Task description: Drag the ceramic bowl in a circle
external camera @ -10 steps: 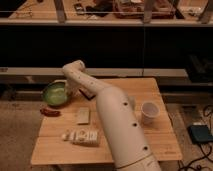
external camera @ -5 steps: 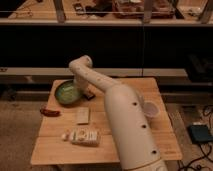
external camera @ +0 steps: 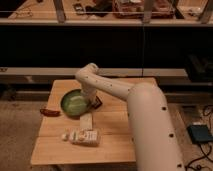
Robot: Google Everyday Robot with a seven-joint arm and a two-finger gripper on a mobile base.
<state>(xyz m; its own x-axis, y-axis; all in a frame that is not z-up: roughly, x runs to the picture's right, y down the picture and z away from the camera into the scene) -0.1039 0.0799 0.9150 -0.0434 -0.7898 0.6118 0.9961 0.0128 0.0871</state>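
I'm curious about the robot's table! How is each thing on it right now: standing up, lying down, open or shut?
Round glossy green ceramic bowl: upright on the wooden table, looks empty.
Robot's gripper: shut on the bowl's right rim.
Small red thing: lying flat, left of the bowl.
Pale block: lying flat, in front of the bowl.
Pale packet: lying on its side.

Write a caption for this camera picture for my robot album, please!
Robot gripper clamps the green ceramic bowl's right rim on the wooden table.
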